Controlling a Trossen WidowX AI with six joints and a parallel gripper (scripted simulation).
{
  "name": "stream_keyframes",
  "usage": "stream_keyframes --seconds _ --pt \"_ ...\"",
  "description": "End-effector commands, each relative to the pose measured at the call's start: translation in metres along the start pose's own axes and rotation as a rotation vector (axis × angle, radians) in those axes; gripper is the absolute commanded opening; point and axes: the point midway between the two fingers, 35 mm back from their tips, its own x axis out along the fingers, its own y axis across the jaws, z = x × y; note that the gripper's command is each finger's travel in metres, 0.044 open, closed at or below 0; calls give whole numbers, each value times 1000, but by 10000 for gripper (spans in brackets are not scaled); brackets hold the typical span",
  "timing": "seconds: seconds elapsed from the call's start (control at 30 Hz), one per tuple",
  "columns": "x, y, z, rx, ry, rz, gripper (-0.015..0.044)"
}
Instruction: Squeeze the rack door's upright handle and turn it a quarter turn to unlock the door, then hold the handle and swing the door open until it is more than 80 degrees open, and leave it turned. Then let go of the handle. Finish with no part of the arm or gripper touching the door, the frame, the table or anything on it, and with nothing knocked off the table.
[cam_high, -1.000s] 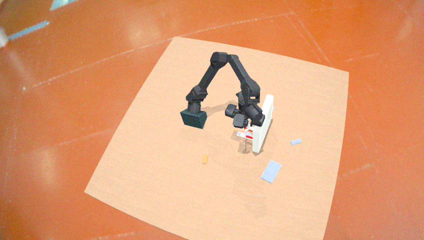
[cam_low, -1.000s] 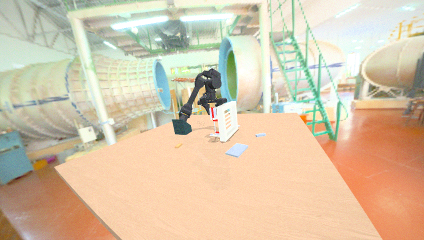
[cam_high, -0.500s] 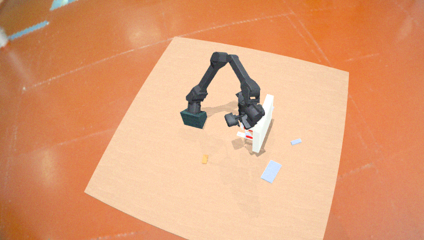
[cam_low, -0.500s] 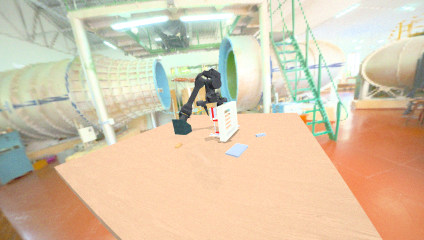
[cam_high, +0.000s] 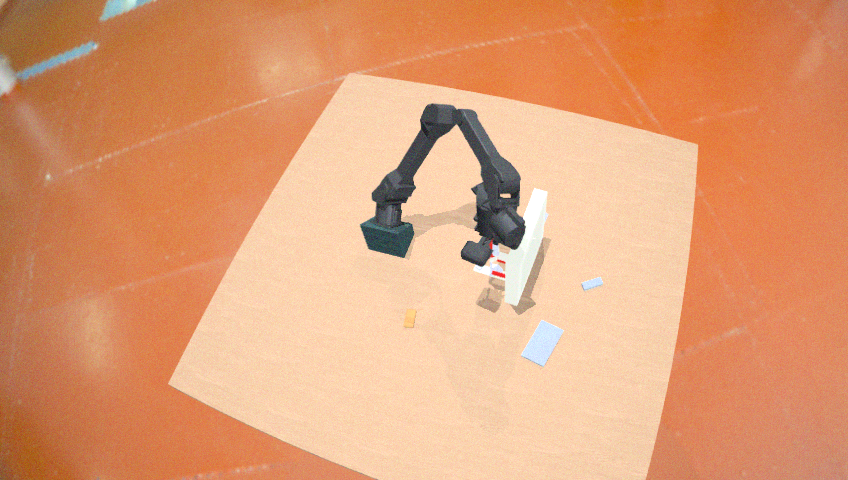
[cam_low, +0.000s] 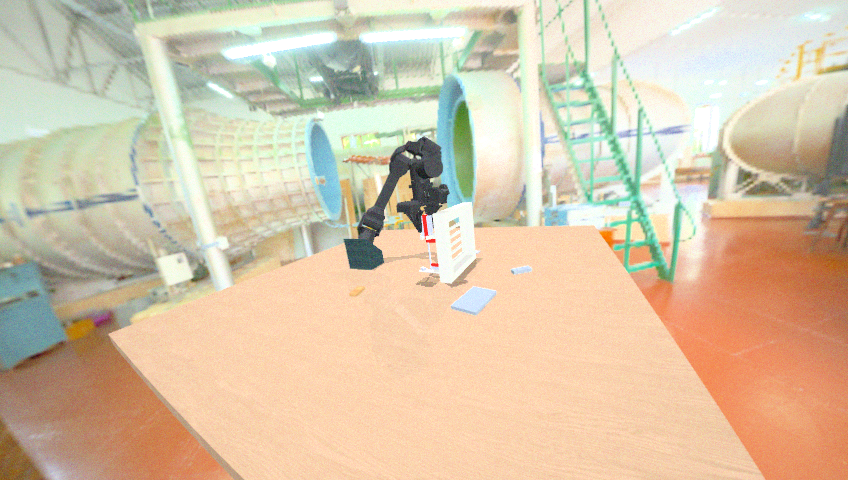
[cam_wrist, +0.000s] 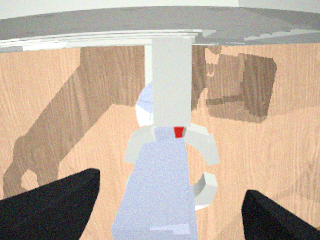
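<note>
My gripper (cam_high: 492, 242) (cam_low: 424, 208) (cam_wrist: 172, 190) is open and points down. In the wrist view its black fingers stand on both sides of the pale blue upright handle (cam_wrist: 154, 200), with a gap on each side. The handle hangs between pale curved clips at the end of a pale arm (cam_wrist: 171, 80), and a small red patch shows at its far end. In the exterior view the handle's red and white parts (cam_low: 428, 228) stand just below the fingers. The white slatted panel (cam_high: 514, 285) (cam_low: 445, 255) of the rack stands upright beside them. I cannot tell door from frame here, nor the door's angle.
A pale blue slab (cam_high: 542, 343) (cam_low: 473, 300) lies in front of the panel. A small pale blue block (cam_high: 592, 283) (cam_low: 521, 270) lies on its right. An orange block (cam_high: 410, 318) (cam_low: 357, 290) lies toward the arm's dark base (cam_high: 386, 239) (cam_low: 363, 254).
</note>
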Motion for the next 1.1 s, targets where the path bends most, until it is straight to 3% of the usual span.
stream_keyframes --seconds 0.0,1.07 --pt "0 0 0 -212 -1 3 296" --pt "0 1 0 -1797 -3 3 296"
